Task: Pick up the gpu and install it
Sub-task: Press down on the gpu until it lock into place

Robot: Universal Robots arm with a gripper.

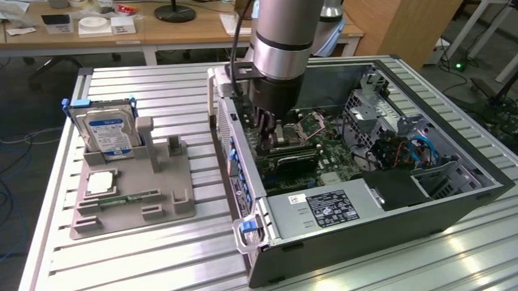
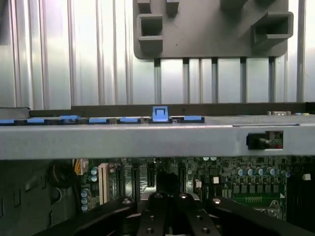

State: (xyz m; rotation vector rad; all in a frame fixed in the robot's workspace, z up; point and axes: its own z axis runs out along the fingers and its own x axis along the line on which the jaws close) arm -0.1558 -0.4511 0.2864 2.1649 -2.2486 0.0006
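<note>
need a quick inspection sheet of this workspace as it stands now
surface: ribbed metal table, holding a grey parts tray and an open computer case
job's things: gpu not clearly seen; dark card sits on the motherboard
clutter: hard drive, memory stick on the tray
grippers: gripper shut, down inside the case
cables: blue and orange wires in the case
surroundings: wooden desks behind

Exterior view looks down across the open computer case [image 1: 453, 206]; wrist view looks down over its edge.
</note>
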